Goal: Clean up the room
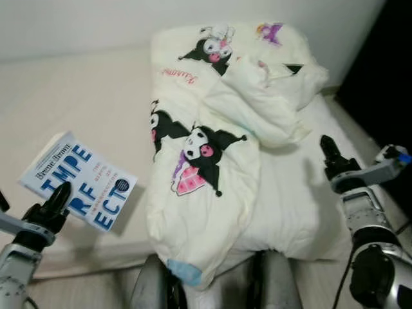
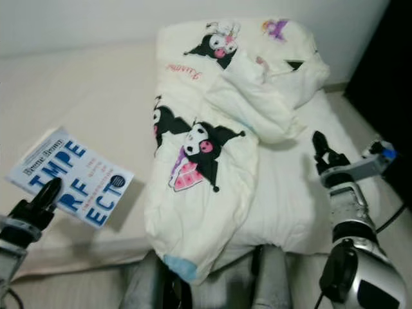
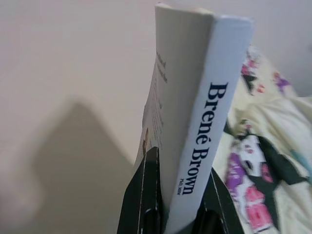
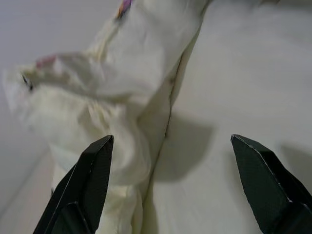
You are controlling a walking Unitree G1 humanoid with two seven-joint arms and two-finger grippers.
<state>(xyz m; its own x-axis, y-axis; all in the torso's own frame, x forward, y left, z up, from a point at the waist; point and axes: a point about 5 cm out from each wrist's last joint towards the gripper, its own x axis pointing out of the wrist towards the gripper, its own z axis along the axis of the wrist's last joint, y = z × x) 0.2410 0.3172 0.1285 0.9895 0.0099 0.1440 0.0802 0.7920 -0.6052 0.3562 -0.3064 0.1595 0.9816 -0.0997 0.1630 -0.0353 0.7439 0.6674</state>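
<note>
Book: a white paperback book with big blue block letters on its cover [image 1: 76, 179] is held up at the robot's left, above the bare cream mattress of the bed [image 1: 77, 96], tilted with its cover facing up.
Left gripper: the left gripper [image 3: 175, 217] pinches the book's lower edge, one black finger on each side of the spine, which reads "Brené Brown".
Risk to the book: the hold sits on a thin strip at one end, so the long free part may lever down and slip out, or the soft cover may bend, if the arm swings quickly.
Book material: smooth, slightly glossy card cover, flat and rectangular, with a pale block of pages.
Quilt: a cream padded quilt printed with black-and-pink cartoon characters [image 1: 206, 148] lies bunched down the middle of the bed, one corner hanging over the near edge.
Quilt texture: soft, puffy, deeply creased; it would likely snag a passing finger.
Right gripper: the right gripper [image 4: 170, 165] hovers just beside the quilt's right edge, fingers spread wide and empty.
Sheet: a plain white sheet [image 1: 290, 193] lies under it, smooth and matte.
</note>
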